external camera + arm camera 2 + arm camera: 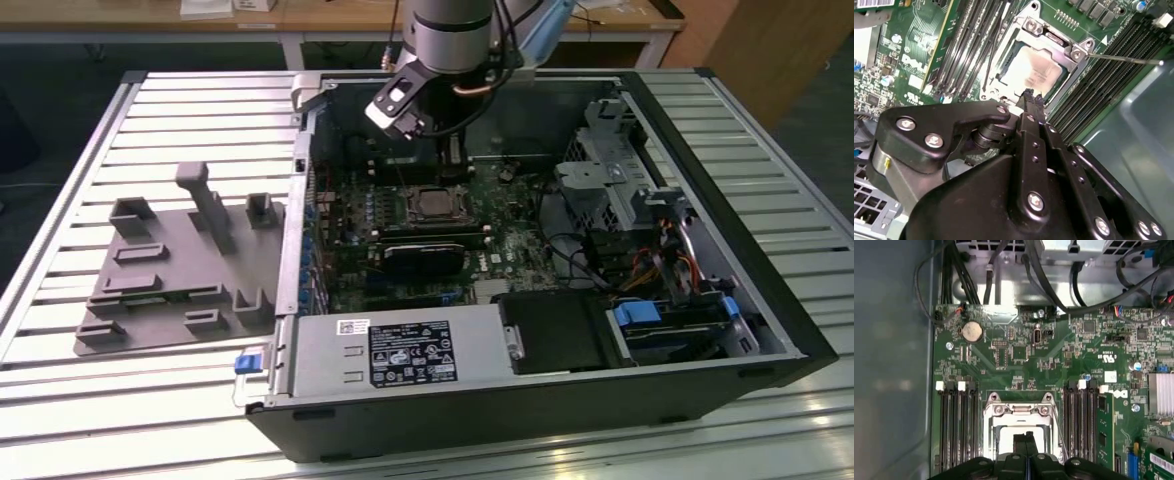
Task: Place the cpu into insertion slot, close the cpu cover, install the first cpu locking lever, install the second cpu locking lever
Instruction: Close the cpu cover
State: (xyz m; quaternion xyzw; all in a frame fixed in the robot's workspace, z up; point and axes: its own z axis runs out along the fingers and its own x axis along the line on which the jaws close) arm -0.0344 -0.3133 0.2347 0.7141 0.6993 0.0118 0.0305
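The cpu point(1035, 70) lies in the insertion slot point(434, 204), its dull silver top showing through the window of the cpu cover point(1051, 37). The grey metal cover lies flat over the chip, seen also as the cpu cover point(1021, 410) in the first wrist view. A thin metal locking lever point(1126, 60) sticks out sideways from one corner of the socket, and the same kind of thin lever point(1059, 432) runs along the socket's side. My gripper point(1029, 95) hangs just above the socket's edge, fingers pressed together and holding nothing. It shows as the gripper point(1025, 437) and the gripper point(455, 178) too.
Long black memory slots point(956, 425) flank the socket on both sides. The open computer case has tall walls point(694, 150), cables and drive bays point(641, 220) at the exterior view's right, and a power supply point(387, 355) at the front. A grey fixture block point(174, 270) lies on the slatted table.
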